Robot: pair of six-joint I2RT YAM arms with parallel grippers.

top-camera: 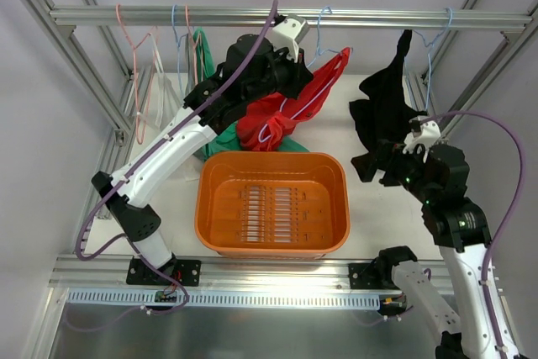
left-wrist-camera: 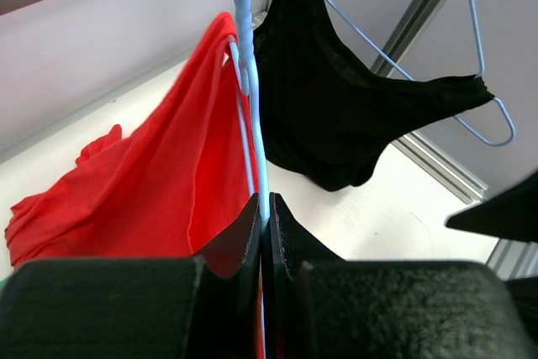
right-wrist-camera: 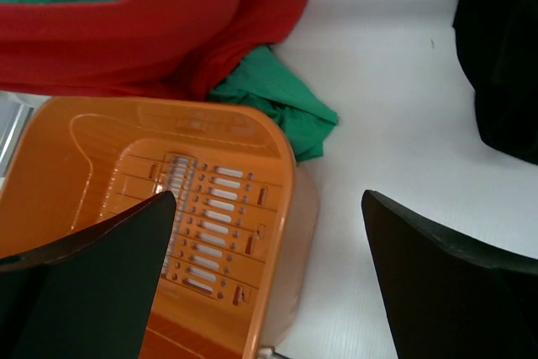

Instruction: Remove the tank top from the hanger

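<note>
A red tank top hangs on a light blue wire hanger. Its lower part sags onto the table behind the basket. My left gripper is shut on the hanger's wire, holding it below the rail. In the right wrist view the red cloth lies across the top. My right gripper is open with nothing in it. It hovers over the table by the basket's right rim, just below a black tank top.
An orange basket sits at the table's near middle. A green garment lies behind it. The black top hangs on its own blue hanger from the metal rail. Bare pink and white hangers hang at the left.
</note>
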